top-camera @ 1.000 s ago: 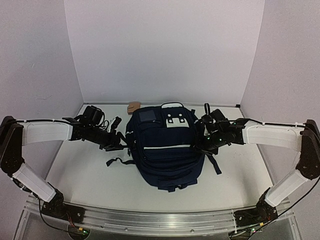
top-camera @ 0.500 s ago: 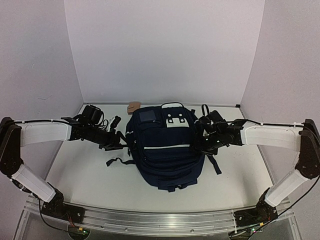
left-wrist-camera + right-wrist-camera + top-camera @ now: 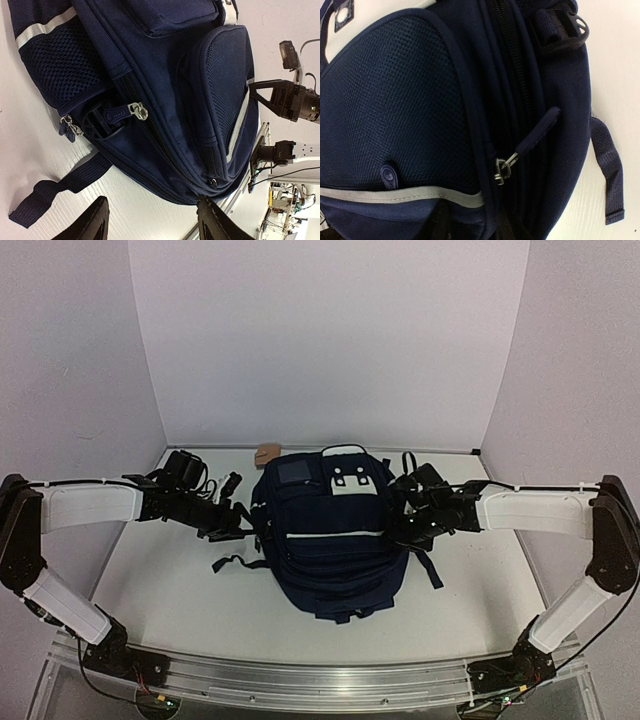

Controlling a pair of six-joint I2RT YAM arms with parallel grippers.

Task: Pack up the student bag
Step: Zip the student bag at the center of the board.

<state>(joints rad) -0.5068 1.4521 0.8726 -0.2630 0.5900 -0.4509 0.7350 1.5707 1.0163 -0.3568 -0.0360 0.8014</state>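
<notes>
Left gripper (image 3: 232,523) sat just off the left flank of the bag (image 3: 330,550), and the right gripper (image 3: 402,526) was pressed close to its right flank. Bag lay mid-table, long axis running from near edge to back wall, both arms about equally near. Bare table (image 3: 160,590) lay open on either side. Left wrist: jaws spread, nothing between them; zip pull (image 3: 137,110) ahead, strap (image 3: 55,190) trailing. Right wrist: own fingers hidden, grip unclear; second pull (image 3: 503,169) close beside the mesh pocket (image 3: 395,100).
</notes>
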